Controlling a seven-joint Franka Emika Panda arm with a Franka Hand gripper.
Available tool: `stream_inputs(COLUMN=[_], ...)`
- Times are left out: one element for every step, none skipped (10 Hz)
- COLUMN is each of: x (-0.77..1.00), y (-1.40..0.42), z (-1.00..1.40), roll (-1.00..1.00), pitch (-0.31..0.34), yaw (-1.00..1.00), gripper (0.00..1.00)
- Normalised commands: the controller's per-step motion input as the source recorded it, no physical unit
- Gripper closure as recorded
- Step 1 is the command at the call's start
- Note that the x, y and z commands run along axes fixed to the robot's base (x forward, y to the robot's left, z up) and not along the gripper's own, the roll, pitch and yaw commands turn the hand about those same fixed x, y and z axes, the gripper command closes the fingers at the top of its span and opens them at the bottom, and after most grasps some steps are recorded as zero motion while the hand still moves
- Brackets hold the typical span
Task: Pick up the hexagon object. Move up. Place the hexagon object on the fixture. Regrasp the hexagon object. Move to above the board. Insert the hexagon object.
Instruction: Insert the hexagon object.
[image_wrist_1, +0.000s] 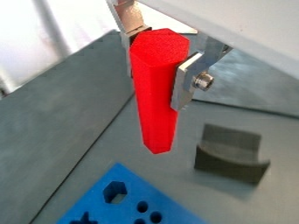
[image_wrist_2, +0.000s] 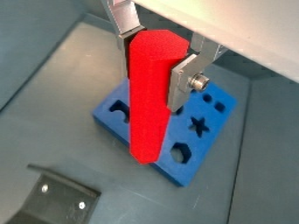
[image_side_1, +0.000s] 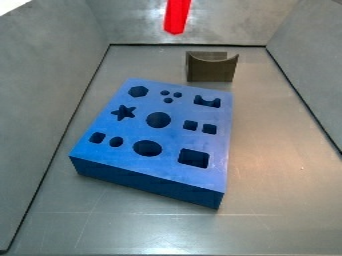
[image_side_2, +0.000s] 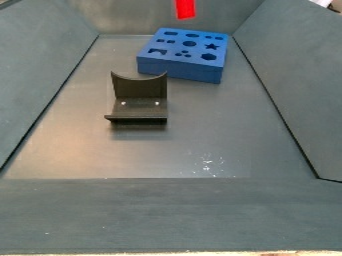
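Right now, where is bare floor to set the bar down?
Gripper holds the hexagon object aloft. Free: the wide strip in front of the fixture, and floor between fixture and board. Tightest: behind the fixture, against the back wall.

Floor: dull grey metal sheet (image_side_1: 274, 190), flat, walled by sloped grey panels on all sides in both side views.
Surface: faint scuffs and a few pale specks near the front (image_side_2: 207, 160).
Board: blue square block (image_side_1: 107, 165) lying flat on the floor, cut-outs facing up; also in a side view (image_side_2: 214, 68) toward the far end.
Fixture: dark notched block (image_side_1: 210, 67) standing on the floor, a short way from the board, near the back wall; base plate flat on the floor in a side view (image_side_2: 136, 112).
Gripper: (image_wrist_2: 158, 48) up off the floor, clamped on the red hexagon object (image_wrist_2: 146, 96), which touches nothing below.
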Motion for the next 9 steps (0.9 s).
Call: stream_inputs(x=[0.00, 0.00, -0.10, -0.27, -0.16, -0.13, 0.03, 0.00, -0.56], y=[0.00, -0.01, 0.00, -0.03, -0.08, -0.04, 0.16, 0.00, -0.11], z=[-0.38, 0.00, -0.50, -0.45, -0.20, 0.00, 0.00, -0.07, -0.36], roll=[0.00, 0.08, -0.17, -0.28, -0.34, -0.50, -0.28, 0.00, -0.37], pitch=[-0.021, 0.000, -0.184, -0.234, -0.360, -0.356, -0.129, 0.000, -0.009], yaw=[-1.00, 0.13, -0.20, -0.77, -0.78, -0.58, 0.09, 0.00, -0.25], gripper=[1.00, 1.00, 1.00, 1.00, 1.00, 1.00, 1.00, 1.00, 1.00])
